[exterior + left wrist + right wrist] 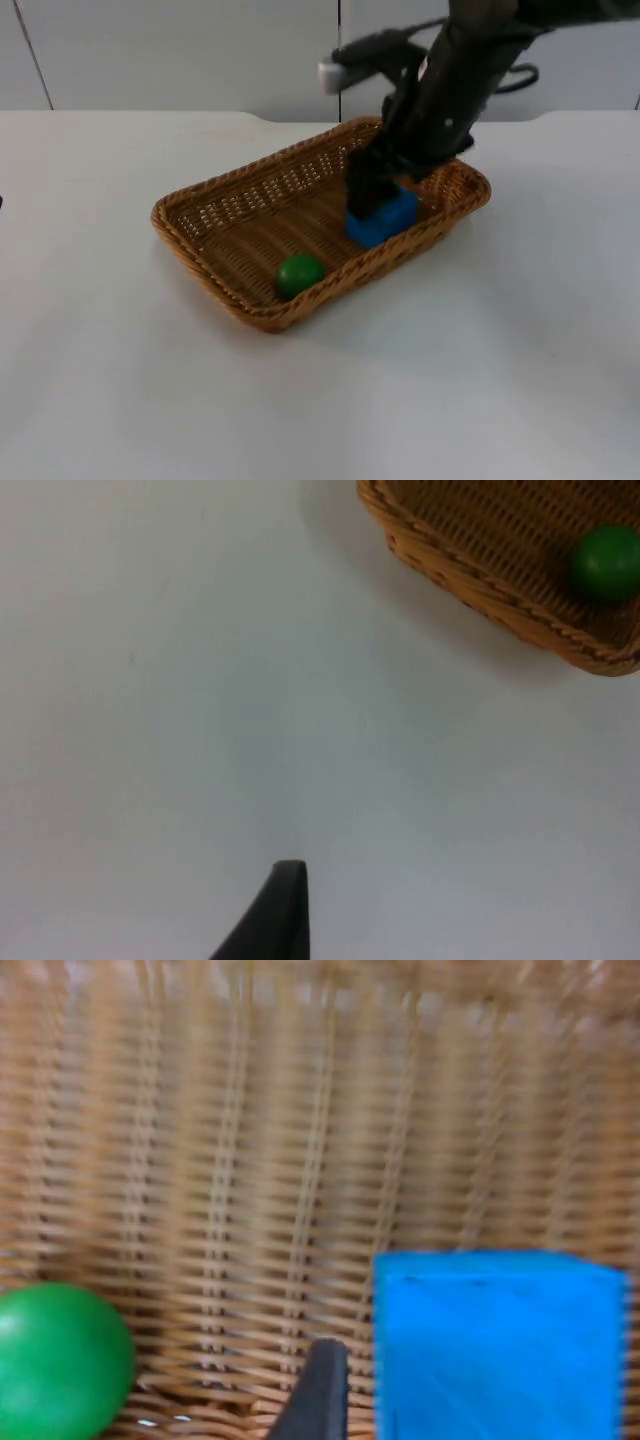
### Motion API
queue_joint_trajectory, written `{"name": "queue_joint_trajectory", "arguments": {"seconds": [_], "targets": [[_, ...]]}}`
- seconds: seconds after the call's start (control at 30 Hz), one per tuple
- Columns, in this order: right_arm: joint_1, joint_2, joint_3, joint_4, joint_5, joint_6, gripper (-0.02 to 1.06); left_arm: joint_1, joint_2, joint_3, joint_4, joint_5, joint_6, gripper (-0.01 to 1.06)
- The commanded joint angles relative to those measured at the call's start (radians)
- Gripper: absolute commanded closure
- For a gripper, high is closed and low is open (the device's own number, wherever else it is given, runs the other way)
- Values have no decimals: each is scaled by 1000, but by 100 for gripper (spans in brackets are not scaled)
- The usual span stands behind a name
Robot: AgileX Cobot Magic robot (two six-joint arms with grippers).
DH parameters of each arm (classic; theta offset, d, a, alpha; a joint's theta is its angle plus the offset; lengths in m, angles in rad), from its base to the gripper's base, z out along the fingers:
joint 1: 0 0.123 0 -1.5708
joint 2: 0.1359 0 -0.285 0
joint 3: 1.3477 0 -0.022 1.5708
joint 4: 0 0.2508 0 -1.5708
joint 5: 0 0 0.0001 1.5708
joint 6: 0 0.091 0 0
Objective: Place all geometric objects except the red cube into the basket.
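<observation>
White table [120,400] bare of writing or labels. Wicker basket [200,205] sits mid-table, angled. Right gripper [372,195] reaches down into basket's far end, right on top of blue block [385,222]; fingers are apart, not closed on it. Green ball [299,274] lies in basket's near end, apart from block. Left gripper [285,900] waits over bare table beside basket.
</observation>
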Motion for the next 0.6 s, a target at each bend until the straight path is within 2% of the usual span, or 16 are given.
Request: {"name": "queue_joint_trajectory", "arguments": {"seconds": [0.0,0.13,0.57], "targets": [[3,-70,-5,3,6,-10,26,-7,-5,3,-12,-3,-8,0],[3,-193,-5,3,69,-10,26,-7,-5,3,-12,-3,-8,0],[3,-393,-1,37,231,18,26,-7,-8,3,-16,-3,-6,0]]}}
